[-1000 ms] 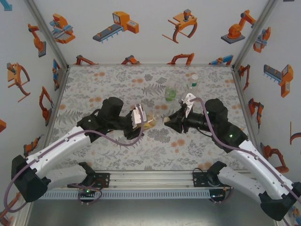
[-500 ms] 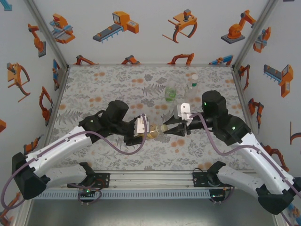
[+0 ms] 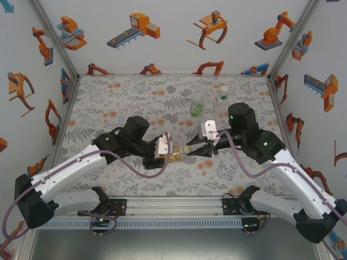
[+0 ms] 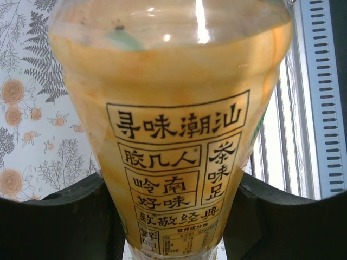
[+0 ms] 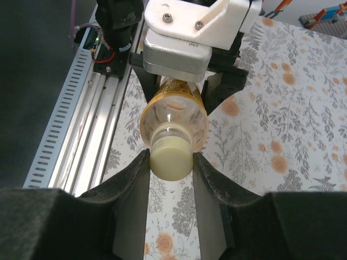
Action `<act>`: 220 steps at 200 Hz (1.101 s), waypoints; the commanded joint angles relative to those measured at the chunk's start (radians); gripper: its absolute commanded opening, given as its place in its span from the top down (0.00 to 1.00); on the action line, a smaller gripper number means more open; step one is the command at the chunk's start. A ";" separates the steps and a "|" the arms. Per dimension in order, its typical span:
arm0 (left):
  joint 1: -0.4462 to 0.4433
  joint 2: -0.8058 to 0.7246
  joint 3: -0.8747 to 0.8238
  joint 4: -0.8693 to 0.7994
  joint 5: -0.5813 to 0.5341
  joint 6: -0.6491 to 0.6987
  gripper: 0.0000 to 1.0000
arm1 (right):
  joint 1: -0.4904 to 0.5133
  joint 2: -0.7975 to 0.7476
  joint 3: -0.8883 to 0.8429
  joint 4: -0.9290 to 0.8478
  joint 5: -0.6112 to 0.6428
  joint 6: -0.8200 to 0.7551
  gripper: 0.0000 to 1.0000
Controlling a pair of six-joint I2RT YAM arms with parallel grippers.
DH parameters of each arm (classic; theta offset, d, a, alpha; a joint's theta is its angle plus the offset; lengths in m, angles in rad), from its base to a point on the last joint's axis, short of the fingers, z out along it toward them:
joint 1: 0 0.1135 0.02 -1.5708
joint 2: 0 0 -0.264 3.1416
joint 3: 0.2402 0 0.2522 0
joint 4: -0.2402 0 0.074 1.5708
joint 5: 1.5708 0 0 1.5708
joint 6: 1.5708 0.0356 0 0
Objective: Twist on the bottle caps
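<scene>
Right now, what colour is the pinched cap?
Pale yellow cap, best seen in the right wrist view.

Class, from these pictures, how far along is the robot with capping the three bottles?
Done: the clear bottle seems capped. In hand: the left jaws hold the amber bottle sideways while the right jaws pinch a pale cap on its neck. Left: finishing that cap; the green bottle, its top too small to judge.

white arm links, black joints, purple cables
</scene>
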 commanded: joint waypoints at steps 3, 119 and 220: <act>-0.005 0.006 0.034 -0.002 0.047 0.029 1.00 | 0.011 0.011 0.033 0.011 -0.036 -0.022 0.95; -0.004 0.009 0.037 0.010 0.108 0.035 1.00 | 0.056 0.048 0.068 -0.121 -0.020 -0.152 1.00; 0.021 -0.013 0.016 0.073 0.220 0.009 1.00 | 0.078 0.029 0.047 -0.150 0.009 -0.208 1.00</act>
